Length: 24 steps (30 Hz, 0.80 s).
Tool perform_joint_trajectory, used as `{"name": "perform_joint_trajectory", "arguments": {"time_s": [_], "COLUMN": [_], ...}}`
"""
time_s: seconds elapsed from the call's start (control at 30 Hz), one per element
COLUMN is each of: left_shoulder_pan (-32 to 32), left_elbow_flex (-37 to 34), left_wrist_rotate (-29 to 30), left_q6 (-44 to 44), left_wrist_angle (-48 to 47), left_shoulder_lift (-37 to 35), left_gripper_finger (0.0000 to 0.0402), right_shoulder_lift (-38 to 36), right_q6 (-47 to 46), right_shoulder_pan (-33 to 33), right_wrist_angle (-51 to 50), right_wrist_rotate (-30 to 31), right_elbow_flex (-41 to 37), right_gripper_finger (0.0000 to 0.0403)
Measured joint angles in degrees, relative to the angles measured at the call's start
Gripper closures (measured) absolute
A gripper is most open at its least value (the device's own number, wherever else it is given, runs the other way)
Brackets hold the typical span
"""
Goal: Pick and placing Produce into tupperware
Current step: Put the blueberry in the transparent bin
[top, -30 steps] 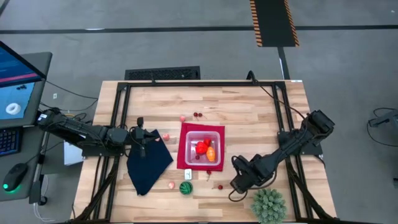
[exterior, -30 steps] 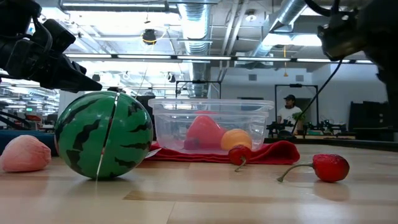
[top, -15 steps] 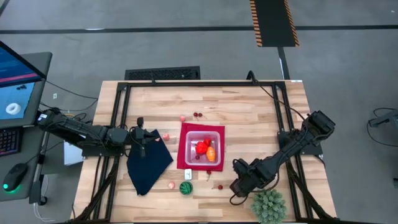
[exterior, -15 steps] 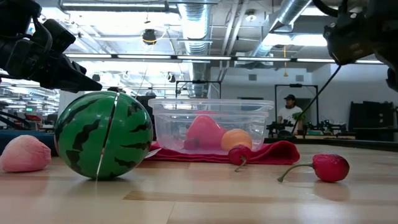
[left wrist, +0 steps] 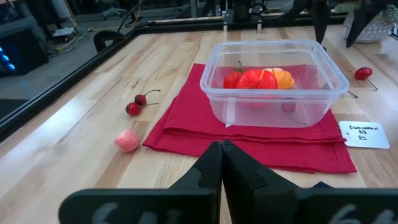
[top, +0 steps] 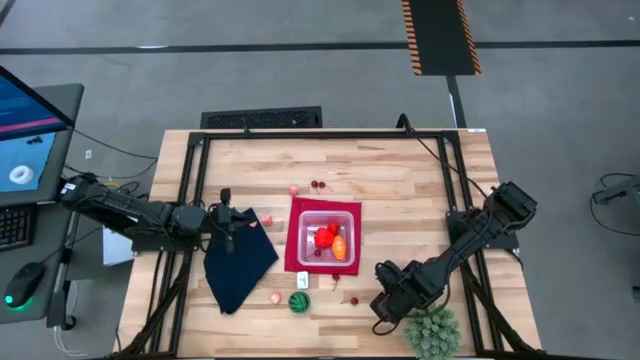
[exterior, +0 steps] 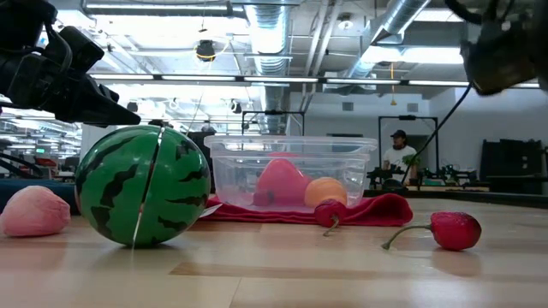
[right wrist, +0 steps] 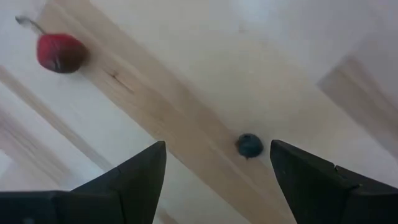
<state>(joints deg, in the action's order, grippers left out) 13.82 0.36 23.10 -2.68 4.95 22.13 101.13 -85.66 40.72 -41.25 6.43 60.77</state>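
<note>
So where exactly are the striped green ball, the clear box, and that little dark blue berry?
Striped green ball [exterior: 142, 186], low view, front left.
Clear box [left wrist: 231, 106], left wrist view, near wall.
Blue berry [right wrist: 249, 145], right wrist view, its centre, between the open right gripper's fingers.

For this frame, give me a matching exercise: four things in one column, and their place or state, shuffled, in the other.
Things:
1. watermelon ball
2. blueberry
3. left gripper
4. orange fruit

Places or states:
A. inside the clear container
B. shut, over the navy cloth
C. on the bare wood between the open fingers of the right gripper
D. on the table near the front edge, off the red mat

Pairs: 1-D, 2-C, 3-B, 4-A
</note>
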Motion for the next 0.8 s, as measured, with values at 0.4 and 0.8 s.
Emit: {"name": "perform_joint_trajectory", "arguments": {"time_s": [0.4, 0.8], "left_shoulder_pan": [0.0, 0.0], "left_elbow_flex": [0.0, 0.01], "left_wrist_rotate": [0.0, 0.01], "left_q6": [-0.02, 0.0], "left_wrist_angle": [-0.01, 0.0], "left_shoulder_lift": [-0.02, -0.02], "left_gripper_finger": [0.0402, 0.0402], "right_shoulder_lift": [4.86, 5.04], "right_q6": [3.1, 3.47], "right_shoulder_pan": [-0.36, -0.74], "right_wrist_angle": [-0.63, -2.22], "right_wrist_rotate": [-2.07, -1.91], "right_elbow_flex": [2.12, 2.14], "right_gripper_finger": [0.0094, 0.0185]}}
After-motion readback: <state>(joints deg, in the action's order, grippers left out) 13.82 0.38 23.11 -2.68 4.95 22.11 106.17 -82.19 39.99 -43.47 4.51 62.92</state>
